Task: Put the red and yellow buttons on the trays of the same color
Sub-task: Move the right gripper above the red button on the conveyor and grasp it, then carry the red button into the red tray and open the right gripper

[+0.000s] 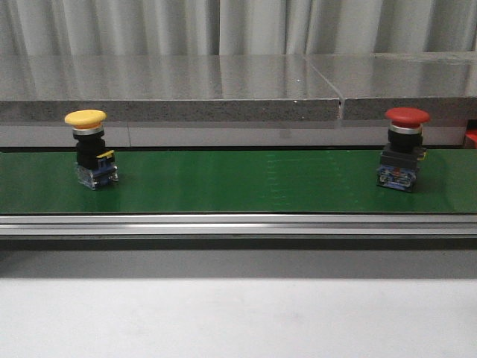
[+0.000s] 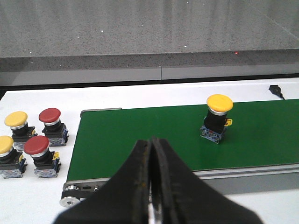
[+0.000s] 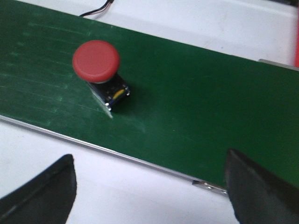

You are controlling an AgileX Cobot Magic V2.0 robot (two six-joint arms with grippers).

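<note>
Far left, off the belt end, I see four spare buttons on the white worktop: two yellow and two red, clustered just beside each other. Only the edge of a red tray shows, at the far right, so I can't tell where the yellow drop spot is.

On the green conveyor belt, the yellow button stands upright near the left end, cap up, contact block down. My left claw is clenched, fingers pressed together with nothing between them, hanging on the near side of the belt and well apart from that yellow button.

At the right end of the belt the red button also stands upright. My right claw is released, jaws spread wide and holding nothing, sitting over the near belt edge with the red button ahead of it, not between the fingers.

Progress call: nothing placed that I can see. Both belt buttons are ungrasped. Left to do: open the left claw, grab yellow, grab red with the right, carry each to its matching tray. Looks like the very start.
</note>
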